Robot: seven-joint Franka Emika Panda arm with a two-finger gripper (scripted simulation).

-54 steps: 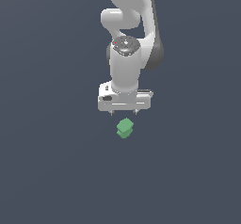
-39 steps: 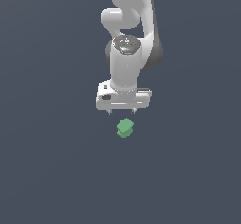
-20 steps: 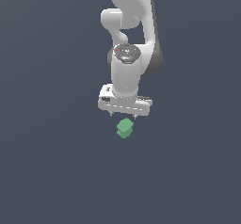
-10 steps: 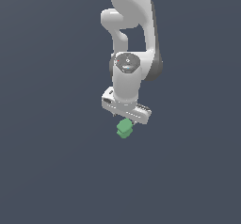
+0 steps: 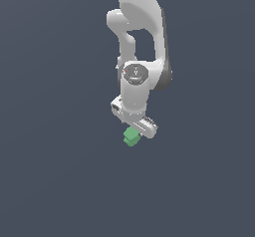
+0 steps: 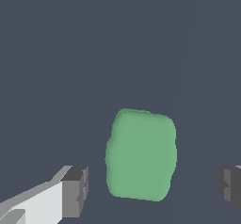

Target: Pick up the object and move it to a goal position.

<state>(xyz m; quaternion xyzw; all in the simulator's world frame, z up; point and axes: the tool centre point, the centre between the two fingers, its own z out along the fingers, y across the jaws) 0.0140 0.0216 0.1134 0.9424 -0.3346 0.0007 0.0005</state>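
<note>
The object (image 5: 131, 137) is a small light-green blocky piece lying on the dark grey floor. In the exterior view the white gripper (image 5: 136, 130) sits right over it, turned at a slant, and covers its upper part. In the wrist view the object (image 6: 141, 155) lies between the two grey fingertips (image 6: 75, 190), with a gap on each side. The gripper (image 6: 151, 189) is open, far wider than the object, and touches nothing that I can see.
The white arm (image 5: 142, 42) rises from the gripper to the top of the exterior view. Plain dark grey ground (image 5: 55, 171) lies all around, with no other objects in view.
The gripper has come down to a little above the object and has turned about its axis. The object has not moved.
</note>
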